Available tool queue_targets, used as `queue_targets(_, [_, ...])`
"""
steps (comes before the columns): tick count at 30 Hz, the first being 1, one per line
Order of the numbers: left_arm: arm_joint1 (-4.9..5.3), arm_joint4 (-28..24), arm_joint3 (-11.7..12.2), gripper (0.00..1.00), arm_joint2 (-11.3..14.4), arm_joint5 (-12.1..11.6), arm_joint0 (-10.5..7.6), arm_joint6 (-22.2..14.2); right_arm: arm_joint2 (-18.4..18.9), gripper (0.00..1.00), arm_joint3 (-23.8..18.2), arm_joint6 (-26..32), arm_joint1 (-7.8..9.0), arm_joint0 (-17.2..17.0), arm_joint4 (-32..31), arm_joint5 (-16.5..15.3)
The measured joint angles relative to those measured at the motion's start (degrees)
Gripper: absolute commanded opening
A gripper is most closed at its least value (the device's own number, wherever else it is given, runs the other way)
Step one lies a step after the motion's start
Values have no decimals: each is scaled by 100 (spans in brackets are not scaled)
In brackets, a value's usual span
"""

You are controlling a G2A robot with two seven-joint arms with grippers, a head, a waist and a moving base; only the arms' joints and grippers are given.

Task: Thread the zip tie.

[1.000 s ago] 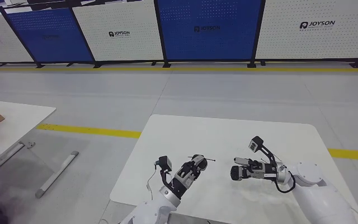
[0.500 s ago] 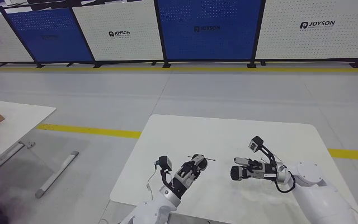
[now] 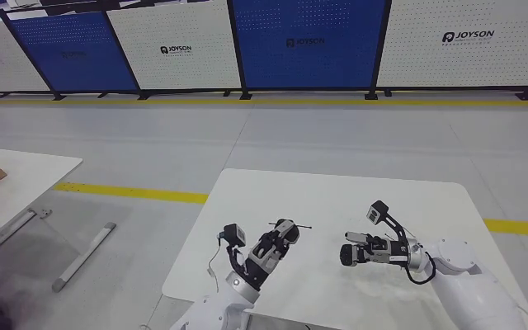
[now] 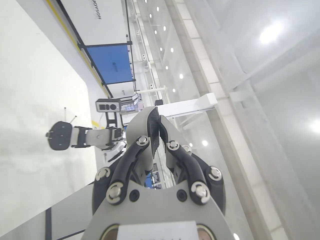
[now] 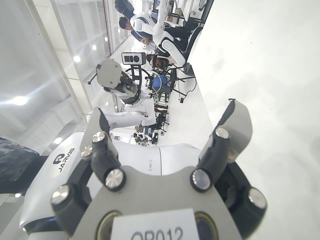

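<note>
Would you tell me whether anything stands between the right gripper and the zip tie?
Nothing visible does. The left gripper holds the zip tie in its shut fingers, and only bare table lies between it and the open right gripper.

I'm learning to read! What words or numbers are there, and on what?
Where print stands, unquoted:
White wall panels: a logo.
Blue panel: a faint logo.
White arm: a logo.
Sticker: letters and digits, partly cut off.
Zip tie: too thin to tell.

Zip tie at the left pincer: a dark sliver, head and tail too small to tell.
</note>
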Motion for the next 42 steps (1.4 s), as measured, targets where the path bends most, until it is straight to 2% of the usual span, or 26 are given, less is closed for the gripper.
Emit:
queue_targets(4, [10, 392, 139, 0, 35, 382, -75, 3, 0, 100, 0, 0, 0, 0, 0, 0])
queue_targets(8, [12, 587, 252, 0, 65, 586, -116, 17, 0, 100, 0, 0, 0, 0, 0, 0])
queue_targets(21, [9, 719, 327, 0, 101, 661, -146, 75, 0, 100, 0, 0, 0, 0, 0, 0])
queue_targets(25, [-1, 1264, 508, 0, 206, 1079, -281, 341, 0, 100, 0, 0, 0, 0, 0, 0])
queue_targets(31, [-14, 1850, 740, 0, 378, 1681, -461, 463, 0, 100, 0, 0, 0, 0, 0, 0])
queue_targets(36, [-59, 2089, 967, 0, 546, 2252, -673, 621, 0, 100, 0, 0, 0, 0, 0, 0])
queue_targets(38, [-86, 1978, 985, 0, 582, 2280, -750, 679, 0, 100, 0, 0, 0, 0, 0, 0])
queue_targets(42, [-93, 1919, 963, 0, 586, 2208, -765, 685, 0, 100, 0, 0, 0, 0, 0, 0])
